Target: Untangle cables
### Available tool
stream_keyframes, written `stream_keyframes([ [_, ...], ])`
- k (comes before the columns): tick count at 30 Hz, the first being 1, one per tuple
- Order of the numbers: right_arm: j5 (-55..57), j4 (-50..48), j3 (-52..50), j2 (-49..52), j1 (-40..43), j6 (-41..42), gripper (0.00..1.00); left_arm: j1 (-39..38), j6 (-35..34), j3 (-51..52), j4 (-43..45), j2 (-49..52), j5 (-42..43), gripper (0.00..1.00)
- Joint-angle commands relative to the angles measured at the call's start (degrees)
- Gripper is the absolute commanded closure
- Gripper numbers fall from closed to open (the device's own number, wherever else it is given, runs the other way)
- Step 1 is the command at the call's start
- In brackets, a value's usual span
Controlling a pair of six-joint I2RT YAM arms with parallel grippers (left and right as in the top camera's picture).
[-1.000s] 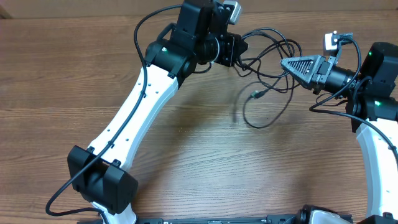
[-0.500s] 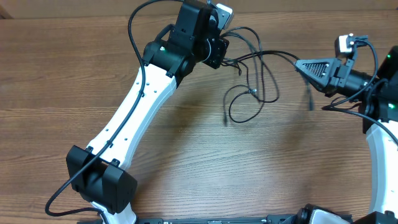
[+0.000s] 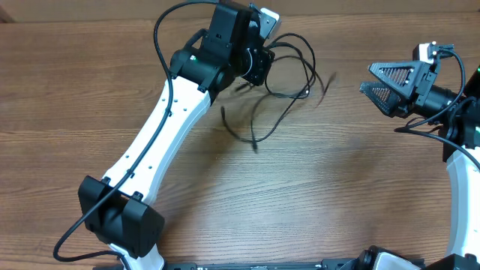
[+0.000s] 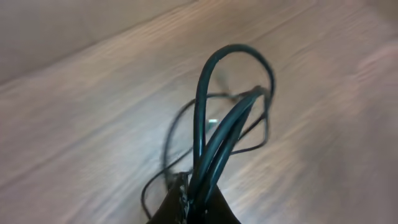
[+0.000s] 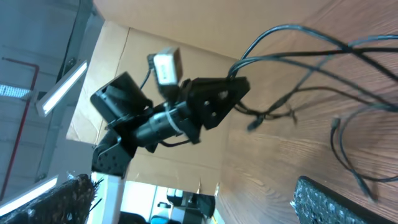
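— Clamping thin black floppy cables in the left claw, dangling them near the far edge of the brown wooden table.
— Holding the right claw spread wide, empty, by the right edge. Likely handling light, limp, snag-prone; worth taking one near a loose plug end.

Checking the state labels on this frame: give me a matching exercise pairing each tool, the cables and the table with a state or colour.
Things:
1. left tool
2. right tool
3. cables
4. table

States:
A. brown wood grain
B. open, holding nothing
C. black loops, gripped at one end
D. shut on a bundle

Pairs: 1-D, 2-B, 3-C, 4-A
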State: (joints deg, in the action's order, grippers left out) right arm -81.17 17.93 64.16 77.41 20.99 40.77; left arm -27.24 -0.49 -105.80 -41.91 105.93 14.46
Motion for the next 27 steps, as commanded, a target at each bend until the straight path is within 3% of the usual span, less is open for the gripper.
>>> stream_keyframes([
  [1,5.6,2.4,0.4,-0.8,-1.5,-0.4,0.0,0.2,-5.9,-1.9,2.9,-7.2,13.8,0.96],
  [10,23.9,7.2,0.4,-0.8,-10.5,-3.3,0.0,0.1,-12.0,-2.0,13.0,-15.1,29.0,0.96],
  [17,37.3,7.5,0.4,-0.8,-13.1,-3.3,0.0,-2.3,-13.5,-2.0,13.5,-15.3,41.2,0.96],
  [21,54.2,13.6,0.4,-0.8,-13.1,-3.3,0.0,-2.8,-13.5,-2.0,15.0,-15.5,47.2,0.96],
  [27,78.4,29.6,0.4,-0.8,-13.1,-6.5,0.0,2.1,-15.0,-2.1,18.9,-17.6,46.4,0.96],
])
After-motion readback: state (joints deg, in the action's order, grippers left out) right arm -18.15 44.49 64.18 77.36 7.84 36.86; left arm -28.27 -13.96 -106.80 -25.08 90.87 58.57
